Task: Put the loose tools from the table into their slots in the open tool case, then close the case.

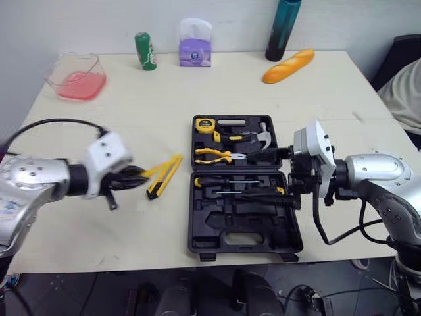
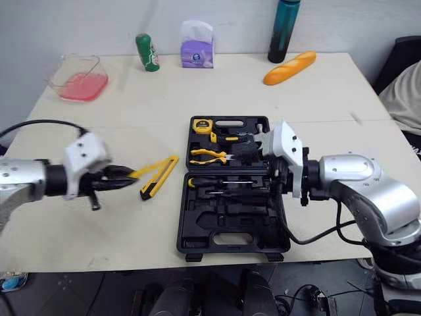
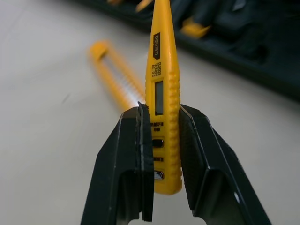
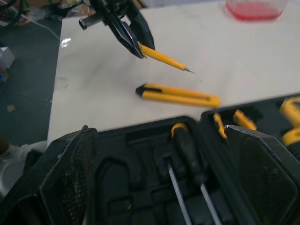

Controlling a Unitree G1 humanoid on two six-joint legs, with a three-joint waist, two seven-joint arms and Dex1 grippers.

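My left gripper (image 1: 135, 176) is shut on a yellow tester pen (image 3: 164, 117), held well above the table left of the case, its tip toward the case. Beside it a yellow and black utility knife (image 1: 166, 176) lies on the table. The open black tool case (image 1: 245, 227) holds a tape measure (image 1: 205, 124), pliers (image 1: 214, 155), a hammer (image 1: 263, 135) and two screwdrivers (image 1: 230, 183). My right gripper (image 4: 159, 131) stands open at the case's right edge, over the screwdriver slots, holding nothing.
Along the table's far side stand a pink bowl (image 1: 77, 78), a green bottle (image 1: 145, 51), a purple tissue pack (image 1: 195, 45), a dark bottle (image 1: 283, 29) and a bread loaf (image 1: 288, 66). Beige fabric (image 1: 404, 92) lies past the right edge.
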